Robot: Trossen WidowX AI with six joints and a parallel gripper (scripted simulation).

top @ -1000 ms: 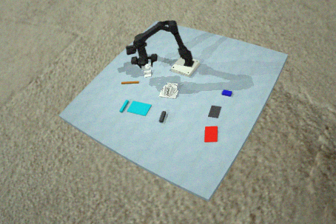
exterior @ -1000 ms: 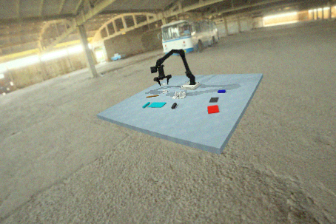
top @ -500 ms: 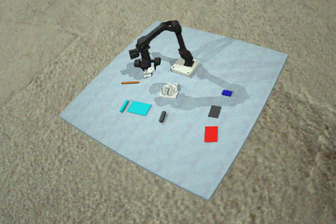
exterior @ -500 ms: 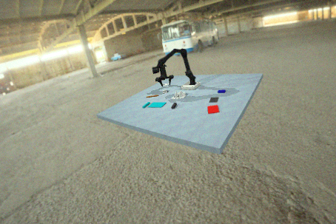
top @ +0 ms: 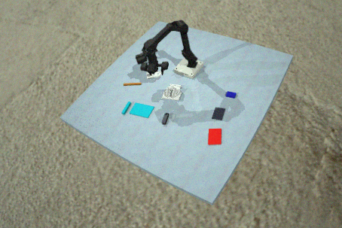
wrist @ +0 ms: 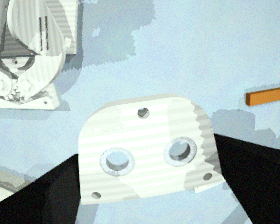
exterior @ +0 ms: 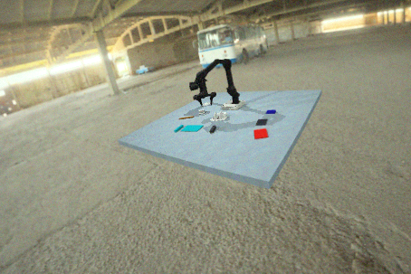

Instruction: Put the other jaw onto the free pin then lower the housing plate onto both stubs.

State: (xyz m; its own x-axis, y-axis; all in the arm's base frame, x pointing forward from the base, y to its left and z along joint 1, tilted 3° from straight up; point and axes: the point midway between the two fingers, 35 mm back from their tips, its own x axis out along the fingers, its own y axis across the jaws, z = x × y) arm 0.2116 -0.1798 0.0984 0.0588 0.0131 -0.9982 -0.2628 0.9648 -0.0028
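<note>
My gripper [top: 157,73] [exterior: 205,104] [wrist: 146,151] is shut on the white housing plate [wrist: 145,130] [exterior: 207,104], its black fingers on two opposite edges. The plate has two large ringed holes and three small ones, and is held above the mat. The white base assembly [top: 172,92] [exterior: 219,117] stands on the mat to one side of the gripper. At the top left of the wrist view it shows a curved white jaw [wrist: 56,55] with toothed parts [wrist: 19,91] near its lower end. The view cuts it off; pins and meshing cannot be made out.
A small white piece [exterior: 203,112] stands below the gripper. An orange bar [top: 132,84] [wrist: 262,96], a cyan bar [top: 126,107], a cyan plate [top: 141,110], a dark block [top: 165,118], a dark square [top: 218,114], a blue block [top: 230,95] and a red plate [top: 215,136] lie around.
</note>
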